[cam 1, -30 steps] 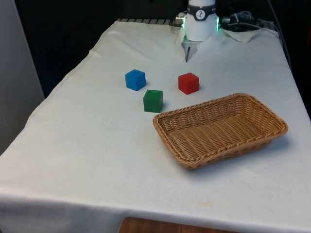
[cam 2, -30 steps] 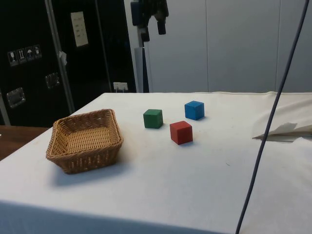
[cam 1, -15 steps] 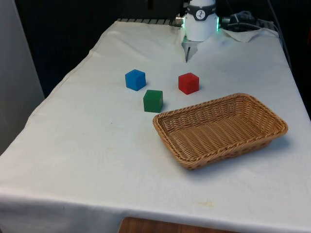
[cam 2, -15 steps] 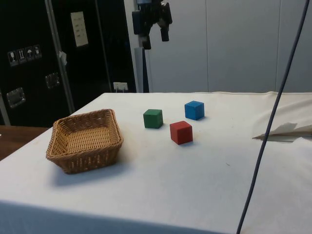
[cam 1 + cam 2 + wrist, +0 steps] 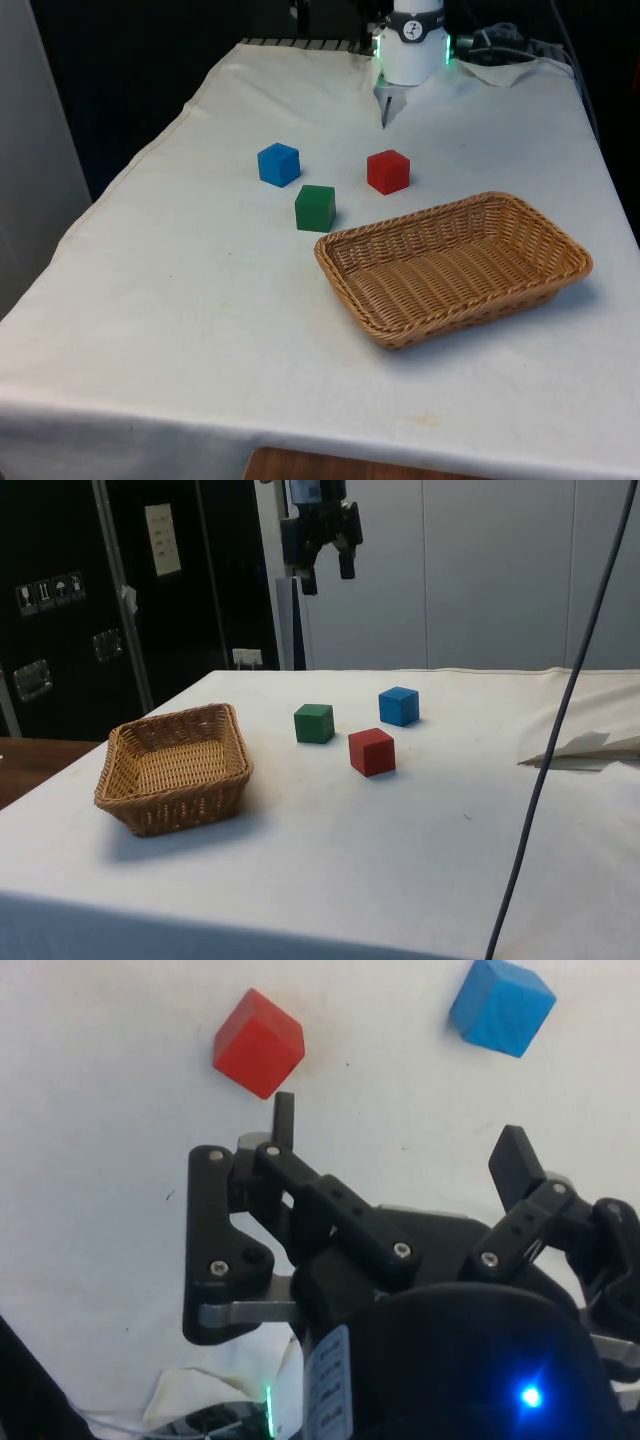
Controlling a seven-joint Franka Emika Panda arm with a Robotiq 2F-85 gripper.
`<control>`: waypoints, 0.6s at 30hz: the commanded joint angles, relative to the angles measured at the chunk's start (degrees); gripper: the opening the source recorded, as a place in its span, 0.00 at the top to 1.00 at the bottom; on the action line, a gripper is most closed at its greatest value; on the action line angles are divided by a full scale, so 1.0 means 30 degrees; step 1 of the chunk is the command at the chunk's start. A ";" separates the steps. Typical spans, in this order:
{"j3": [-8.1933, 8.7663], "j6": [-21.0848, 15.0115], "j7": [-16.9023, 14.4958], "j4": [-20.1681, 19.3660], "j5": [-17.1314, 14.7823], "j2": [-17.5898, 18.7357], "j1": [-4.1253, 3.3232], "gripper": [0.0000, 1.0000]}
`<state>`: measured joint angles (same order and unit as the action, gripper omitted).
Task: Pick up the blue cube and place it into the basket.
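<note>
Blue cube (image 5: 279,164) sits flat on the cloth (uncaged), well apart from wicker basket (image 5: 560,272).

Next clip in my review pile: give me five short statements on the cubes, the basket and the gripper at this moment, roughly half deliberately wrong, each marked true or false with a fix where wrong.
1. The small blue cube lies inside the woven wicker basket. False: it sits on the white tablecloth, apart from the basket.
2. The black two-finger gripper hangs open high above the table, holding nothing. True.
3. The green cube is stacked on the red cube. False: both rest on the cloth, apart from each other.
4. The basket holds no cube. True.
5. In the front view, the green cube lies nearer the basket than the blue cube does. True.
</note>
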<state>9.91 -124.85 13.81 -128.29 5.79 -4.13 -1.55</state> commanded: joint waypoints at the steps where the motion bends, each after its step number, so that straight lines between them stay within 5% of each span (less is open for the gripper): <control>1: 0.0115 -0.0401 -0.0210 -0.0363 -0.0210 -0.0248 0.0057 0.00; 18: 0.1432 -0.2292 -0.1490 -0.2368 -0.0783 -0.0649 0.0057 0.00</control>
<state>14.21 -130.98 9.91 -134.99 4.13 -5.84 -1.43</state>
